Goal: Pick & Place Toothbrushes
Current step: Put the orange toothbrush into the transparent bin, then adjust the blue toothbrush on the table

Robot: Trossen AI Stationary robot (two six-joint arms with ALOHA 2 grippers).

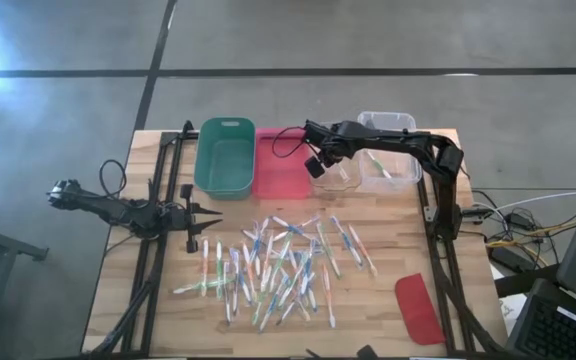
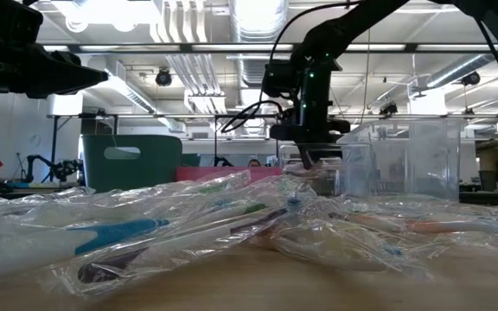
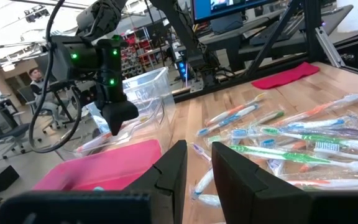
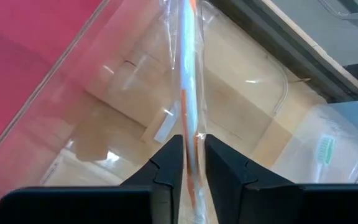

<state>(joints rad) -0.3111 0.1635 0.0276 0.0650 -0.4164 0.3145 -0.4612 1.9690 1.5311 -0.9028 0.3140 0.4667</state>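
A: Any labels you can read?
B: No print is legible on the wrappers. Your right gripper pinches a wrapped orange toothbrush inside the clear bin. The toothbrushes lie mid-table. The left gripper hovers nearby, narrowly parted, empty.

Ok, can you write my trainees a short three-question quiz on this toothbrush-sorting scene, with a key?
1. True or false: the right pincer hangs over a clear bin.
2. Which colour is the bin between the green bin and that clear bin? A pink, B blue, C white.
3. What does the right pincer grip?
Key: 1 true. 2 A, the pink bin. 3 a wrapped toothbrush.
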